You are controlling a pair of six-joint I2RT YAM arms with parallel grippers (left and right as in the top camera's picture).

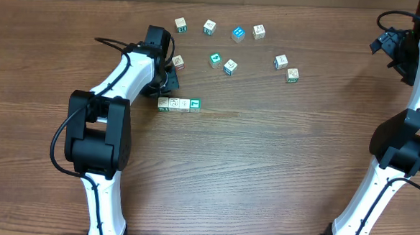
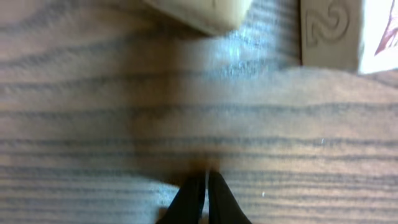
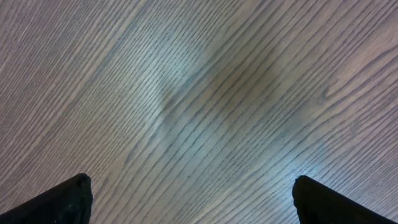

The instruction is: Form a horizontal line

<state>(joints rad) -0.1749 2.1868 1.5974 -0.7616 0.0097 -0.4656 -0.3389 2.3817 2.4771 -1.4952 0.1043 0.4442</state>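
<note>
While the left tool (image 2: 205, 186) hangs low over the brown wood-grain surface (image 1: 265, 171) with its black fingers pressed together on nothing, the horizontal line (image 1: 179, 104) of four small wooden letter cubes lies just beside it, edge to edge, with a teal-faced cube at one end. The right tool (image 3: 193, 202) stands spread wide and empty, well apart. Scattered white, teal and blue cubes (image 1: 237, 34) lie beyond the row.

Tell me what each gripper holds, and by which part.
Nothing. The left fingers are shut with nothing between them; the right fingers are open and empty.
</note>
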